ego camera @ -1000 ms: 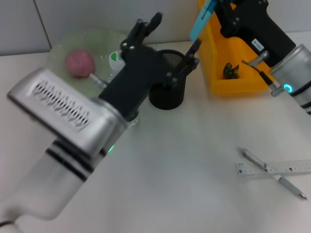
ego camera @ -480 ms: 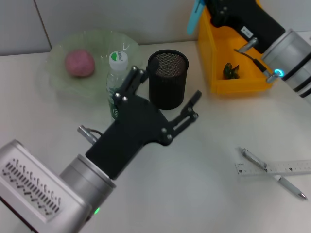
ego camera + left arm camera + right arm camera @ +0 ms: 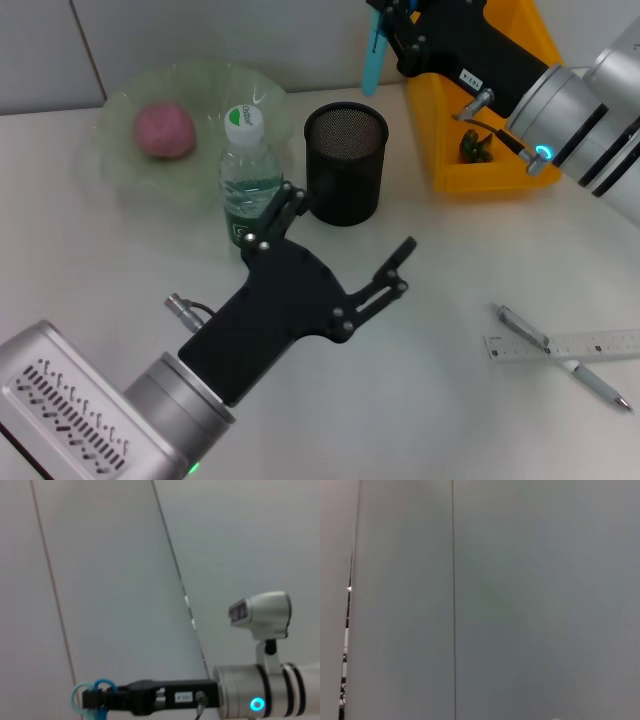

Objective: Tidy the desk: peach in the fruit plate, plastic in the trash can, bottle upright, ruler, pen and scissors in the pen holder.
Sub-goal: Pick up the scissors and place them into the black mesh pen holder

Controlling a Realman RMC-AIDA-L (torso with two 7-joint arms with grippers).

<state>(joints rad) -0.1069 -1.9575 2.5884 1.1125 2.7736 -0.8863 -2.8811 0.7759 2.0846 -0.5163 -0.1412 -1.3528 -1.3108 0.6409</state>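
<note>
Peach (image 3: 164, 129) lies in the green fruit plate (image 3: 115, 165) at far left. Just right of the plate the bottle (image 3: 245, 176) stands upright. The left gripper (image 3: 340, 243) hovers below it over the table (image 3: 450, 420), fingers spread with nothing between them. The black mesh pen holder (image 3: 345, 163) stands just right of the bottle. Above it the right gripper (image 3: 385, 30) is clamped on the blue-handled scissors (image 3: 373, 55), blade pointing down. Beyond is the orange trash can (image 3: 455, 170) with green plastic (image 3: 474, 146) inside. Pen (image 3: 560, 355) and ruler (image 3: 565, 346) lie crossed at far right.

Even, soft light; faint shadows
</note>
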